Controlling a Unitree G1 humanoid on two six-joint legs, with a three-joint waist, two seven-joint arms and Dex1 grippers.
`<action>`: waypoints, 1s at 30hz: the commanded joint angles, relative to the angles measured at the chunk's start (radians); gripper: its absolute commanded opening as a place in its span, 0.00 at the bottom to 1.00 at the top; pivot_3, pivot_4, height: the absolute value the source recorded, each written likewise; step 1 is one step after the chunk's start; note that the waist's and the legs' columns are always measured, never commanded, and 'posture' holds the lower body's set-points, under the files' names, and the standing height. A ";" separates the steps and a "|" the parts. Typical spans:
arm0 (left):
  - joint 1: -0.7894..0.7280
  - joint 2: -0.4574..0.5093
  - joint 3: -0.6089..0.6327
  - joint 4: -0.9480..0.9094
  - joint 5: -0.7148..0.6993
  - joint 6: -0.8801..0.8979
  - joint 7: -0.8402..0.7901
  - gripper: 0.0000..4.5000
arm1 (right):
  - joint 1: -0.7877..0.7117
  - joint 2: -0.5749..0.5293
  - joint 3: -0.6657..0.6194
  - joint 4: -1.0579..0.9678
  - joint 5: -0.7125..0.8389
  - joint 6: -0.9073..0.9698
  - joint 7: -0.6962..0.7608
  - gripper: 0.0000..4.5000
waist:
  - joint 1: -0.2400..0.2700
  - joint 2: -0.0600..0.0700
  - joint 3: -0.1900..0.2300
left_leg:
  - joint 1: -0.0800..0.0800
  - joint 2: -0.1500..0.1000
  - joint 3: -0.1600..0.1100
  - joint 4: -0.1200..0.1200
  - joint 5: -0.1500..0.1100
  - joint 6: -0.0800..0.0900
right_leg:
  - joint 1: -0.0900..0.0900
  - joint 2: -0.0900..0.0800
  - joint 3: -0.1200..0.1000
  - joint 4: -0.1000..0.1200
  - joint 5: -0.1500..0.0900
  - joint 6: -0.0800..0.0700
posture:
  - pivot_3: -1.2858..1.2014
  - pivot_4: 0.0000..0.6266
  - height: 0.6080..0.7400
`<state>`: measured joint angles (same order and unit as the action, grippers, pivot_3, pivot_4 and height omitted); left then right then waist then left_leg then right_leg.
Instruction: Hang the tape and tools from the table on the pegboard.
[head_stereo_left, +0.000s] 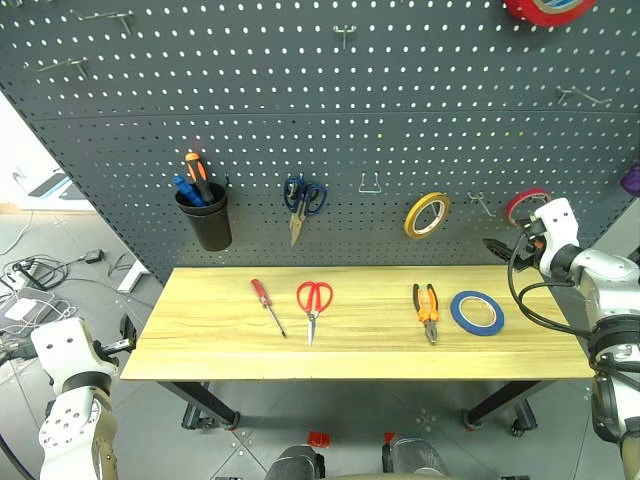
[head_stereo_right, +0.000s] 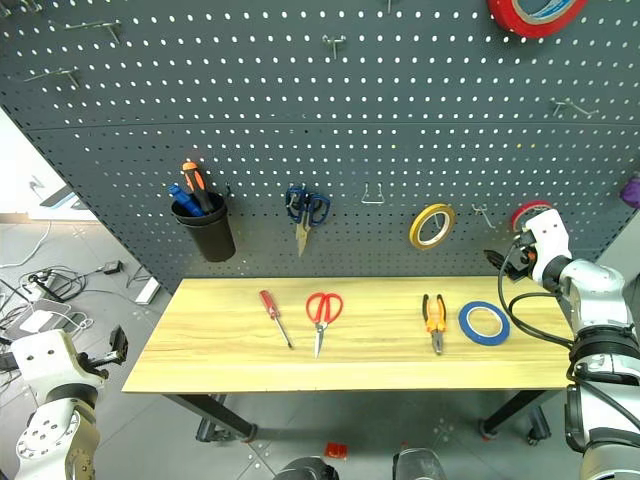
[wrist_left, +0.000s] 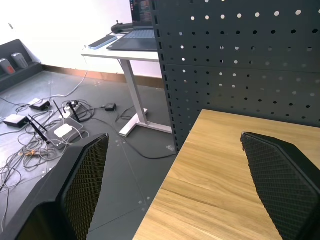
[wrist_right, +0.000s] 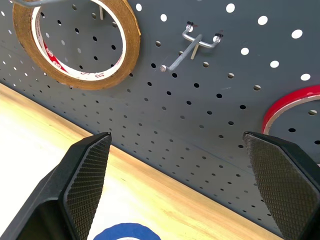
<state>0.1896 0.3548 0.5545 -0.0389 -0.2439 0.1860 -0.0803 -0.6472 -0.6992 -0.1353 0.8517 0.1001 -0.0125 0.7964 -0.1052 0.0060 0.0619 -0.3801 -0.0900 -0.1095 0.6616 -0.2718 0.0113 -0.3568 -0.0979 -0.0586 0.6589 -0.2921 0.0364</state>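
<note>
On the table (head_stereo_left: 200, 350) four things are laid in a row, well apart: from left to right the screwdriver (head_stereo_left: 267, 305), the scissors (head_stereo_left: 313, 307), the pliers (head_stereo_left: 427, 311) and the tape (head_stereo_left: 477, 312), the last two near each other. Behind the table the pegboard (head_stereo_left: 300, 120) is stood. On it a cup (head_stereo_left: 205, 218) with tools in it is hung at the left, a second pair of scissors (head_stereo_left: 302, 202) to its right, then a bare hook (head_stereo_left: 371, 184), then a tape ring (head_stereo_left: 427, 214), another hook (head_stereo_left: 482, 204) and a further ring (head_stereo_left: 524, 203) at the far right
</note>
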 joint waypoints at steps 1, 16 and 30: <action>-0.008 0.015 0.001 -0.008 0.013 -0.017 -0.004 0.99 | -0.012 -0.016 -0.010 -0.044 0.006 -0.013 -0.001 1.00 | 0.000 0.000 0.000 | 0.000 0.000 0.000 0.000 0.000 0.000 | 0.000 0.000 0.000 0.000 0.000 0.000 | 0.44 0.09 1.00; 0.037 -0.021 0.005 -0.047 -0.013 -0.068 -0.047 0.99 | 0.099 0.006 -0.021 -0.210 0.054 0.064 0.019 1.00 | 0.007 0.001 0.006 | -0.001 0.000 0.001 -0.001 0.000 0.000 | -0.001 0.000 0.001 0.000 0.000 0.000 | 0.43 0.12 1.00; -0.060 0.089 -0.217 -0.165 0.037 0.036 -0.204 0.99 | 0.399 0.041 -0.018 -0.684 0.092 0.415 -0.086 1.00 | 0.017 0.004 0.043 | -0.003 0.002 0.003 0.000 0.000 0.000 | -0.009 0.001 0.002 0.000 0.000 0.000 | 0.40 0.19 1.00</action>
<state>0.1485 0.4228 0.3645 -0.1451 -0.2178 0.2140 -0.2545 -0.2469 -0.6605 -0.1424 0.2245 0.1804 0.3641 0.7368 -0.0881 0.0102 0.1049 -0.3834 -0.0879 -0.1052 0.6613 -0.2719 0.0116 -0.3672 -0.0967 -0.0549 0.6591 -0.2922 0.0365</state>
